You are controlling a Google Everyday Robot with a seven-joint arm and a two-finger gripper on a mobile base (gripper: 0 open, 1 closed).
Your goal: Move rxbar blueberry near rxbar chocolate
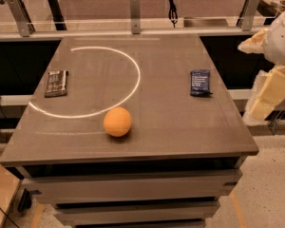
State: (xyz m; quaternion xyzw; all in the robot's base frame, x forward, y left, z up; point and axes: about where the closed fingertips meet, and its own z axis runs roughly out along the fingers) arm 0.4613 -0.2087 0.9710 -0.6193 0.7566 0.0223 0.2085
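Robot lab: grey test table, clear barrier behind, speckled floor; gripper beyond table's right edge.

On table: rxbar chocolate left, rxbar blueberry right, ball front; hand beyond right edge

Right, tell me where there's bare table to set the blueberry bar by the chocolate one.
Free: the strip between the rxbar chocolate and the orange ball, and the table behind it. Nothing is crowded. The rxbar blueberry lies far right; the gripper hangs off the right edge.
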